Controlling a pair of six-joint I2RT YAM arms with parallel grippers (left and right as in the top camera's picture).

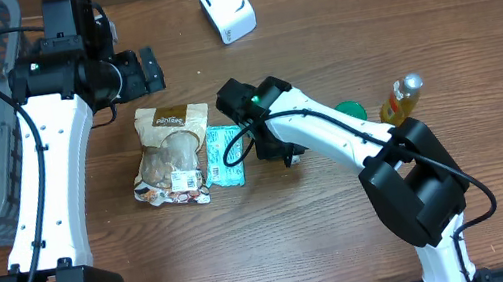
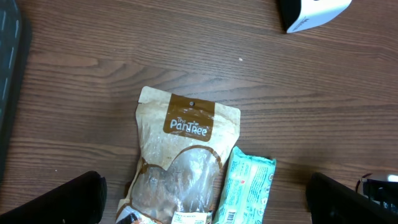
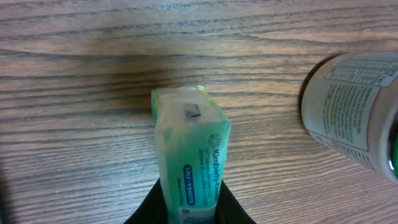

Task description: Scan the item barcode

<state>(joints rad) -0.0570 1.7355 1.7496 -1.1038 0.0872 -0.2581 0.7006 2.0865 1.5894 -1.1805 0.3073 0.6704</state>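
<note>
risk lies in the thin hold: our right pincer [image 3: 191, 210] nips only the near end of the tissue packet [image 3: 189, 140], just beside another such packet and well apart from the scanner [image 1: 226, 6]; lifted so, it may droop or slip free. our left pincer [image 2: 205, 202] gapes wide.

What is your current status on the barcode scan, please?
Left hand open, empty. Right hand shut on tissue pack. White scanner stands at table's far edge. Labelled container near pack, not touching.
</note>
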